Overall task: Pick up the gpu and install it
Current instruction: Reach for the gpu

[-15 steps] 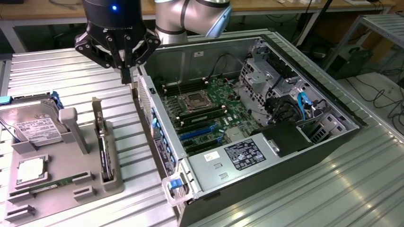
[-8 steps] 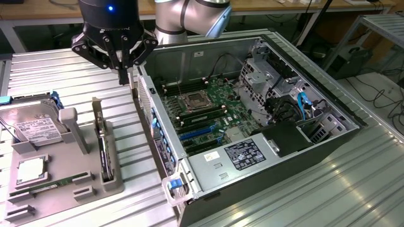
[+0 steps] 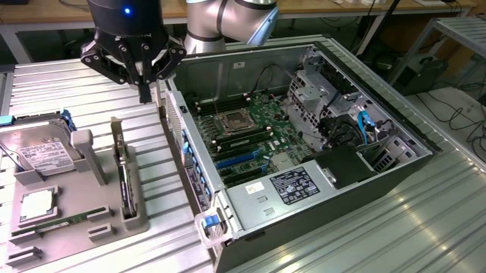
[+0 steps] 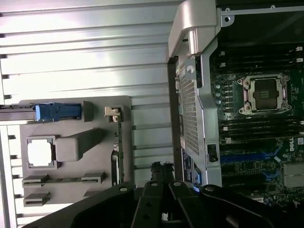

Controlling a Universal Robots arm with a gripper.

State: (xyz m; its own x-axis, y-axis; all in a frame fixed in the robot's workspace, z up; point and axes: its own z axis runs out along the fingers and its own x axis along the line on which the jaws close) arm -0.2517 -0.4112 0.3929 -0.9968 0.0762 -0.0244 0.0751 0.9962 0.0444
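One open computer case [image 3: 220, 71] sits on the tabletop [image 3: 357, 239]. Beside it, the gray holder [image 3: 83, 159] carries the gpu [image 3: 122, 170] on edge. Its long axis runs away from the tool [image 3: 144, 94], which hangs pinched shut and empty, just beyond the card's bracket end.

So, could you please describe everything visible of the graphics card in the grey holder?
The graphics card is a thin green board, seen nearly edge-on. It stands upright on its long edge in a slot of the grey holder, beside the open computer case. A silver metal bracket rises at the end nearer the tool. Only the holder touches it; the shut tool hangs higher up, apart from it.
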